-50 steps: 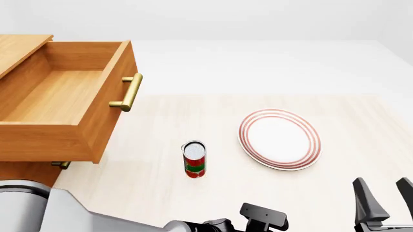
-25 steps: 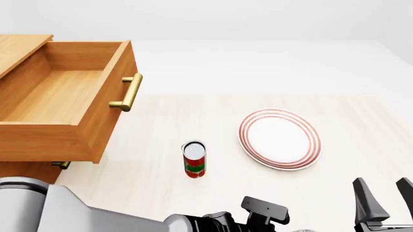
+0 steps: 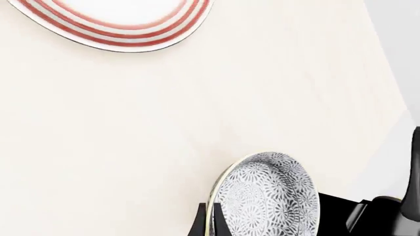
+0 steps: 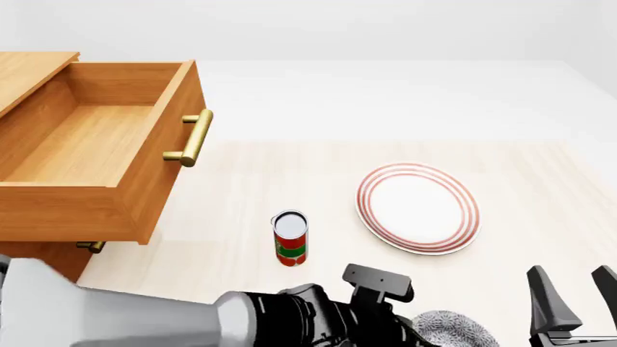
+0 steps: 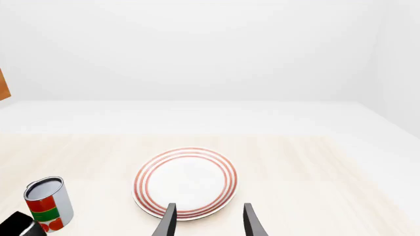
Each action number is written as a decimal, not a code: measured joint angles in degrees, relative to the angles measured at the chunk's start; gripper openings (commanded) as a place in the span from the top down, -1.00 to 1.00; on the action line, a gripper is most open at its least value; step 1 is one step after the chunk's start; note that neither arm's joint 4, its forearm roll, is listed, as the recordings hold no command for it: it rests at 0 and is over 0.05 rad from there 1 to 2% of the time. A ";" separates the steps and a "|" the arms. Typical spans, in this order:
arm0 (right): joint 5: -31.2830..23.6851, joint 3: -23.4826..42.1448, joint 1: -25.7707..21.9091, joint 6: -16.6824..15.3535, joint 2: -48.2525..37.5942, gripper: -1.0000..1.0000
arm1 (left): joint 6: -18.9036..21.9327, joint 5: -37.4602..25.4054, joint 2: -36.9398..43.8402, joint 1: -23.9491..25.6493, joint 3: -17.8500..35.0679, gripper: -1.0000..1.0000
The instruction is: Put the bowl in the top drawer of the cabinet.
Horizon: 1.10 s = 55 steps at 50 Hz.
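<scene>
Since a second ago the left arm has pushed forward and up from the near edge, bringing the bowl [image 4: 453,330] into the front view, nearer than the plate [image 4: 418,208]. At the left pincer [image 3: 217,228] the bowl [image 3: 266,196] stands on edge, its rim clamped between the fingers. Beside the plate's right, the right pincer [image 5: 207,220] holds its fingers apart, grasping nothing. Left of the plate, the top drawer [image 4: 97,155] of the cabinet [image 4: 29,69] stands pulled out over the worktop [image 4: 241,188].

Patterned bowl [image 3: 266,196] tilted on edge; top drawer [image 4: 92,155] open.
</scene>
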State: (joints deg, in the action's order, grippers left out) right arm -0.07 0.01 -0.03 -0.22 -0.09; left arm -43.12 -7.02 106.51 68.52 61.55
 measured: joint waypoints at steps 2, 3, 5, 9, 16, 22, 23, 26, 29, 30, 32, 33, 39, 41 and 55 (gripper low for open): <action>0.00 0.00 0.00 0.00 0.00 -1.00 | 0.26 -0.22 -0.57 -0.40 -0.13 1.00; 0.00 0.00 0.00 0.00 0.00 -1.00 | 0.39 -0.33 -0.86 -0.61 -0.20 1.00; 0.00 0.00 0.00 0.00 0.00 -1.00 | 0.63 -0.53 -1.44 -0.99 -0.34 1.00; 0.00 0.00 0.00 0.00 0.00 -1.00 | 1.13 -0.93 -2.62 -1.80 -0.66 1.00; 0.00 0.00 0.00 0.00 0.00 -1.00 | 2.01 -1.64 -4.70 -3.13 -1.21 1.00; 0.00 0.00 0.00 0.00 0.00 -1.00 | 2.85 -2.58 -6.65 -4.10 -1.31 1.00; 0.00 0.00 0.00 0.00 0.00 -1.00 | 3.01 -2.77 -6.97 -4.25 -1.27 1.00; 0.00 0.00 0.00 0.00 0.00 -1.00 | 3.43 -3.37 -7.89 -4.66 -1.10 1.00; 0.00 0.00 0.00 0.00 0.00 -1.00 | 3.81 -3.97 -8.77 -4.96 -0.86 1.00; 0.00 0.00 0.00 0.00 0.00 -1.00 | 3.95 -4.17 -9.04 -5.05 -0.77 1.00; 0.00 0.00 0.00 0.00 0.00 -1.00 | 4.25 -4.63 -9.60 -5.22 -0.55 1.00; 0.00 0.00 0.00 0.00 0.00 -1.00 | 4.44 -4.93 -9.90 -5.32 -0.38 1.00; 0.00 0.00 0.00 0.00 0.00 -1.00 | 5.70 -6.52 -11.63 -6.17 0.60 1.00; 0.00 0.00 0.00 0.00 0.00 -1.00 | 6.03 -6.99 -12.15 -6.46 0.88 1.00; 0.00 0.00 0.00 0.00 0.00 -1.00 | 7.75 -10.23 -15.13 -8.02 3.28 1.00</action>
State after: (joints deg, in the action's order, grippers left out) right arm -0.07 0.01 -0.03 -0.22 -0.09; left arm -35.37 -17.25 91.39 60.50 64.83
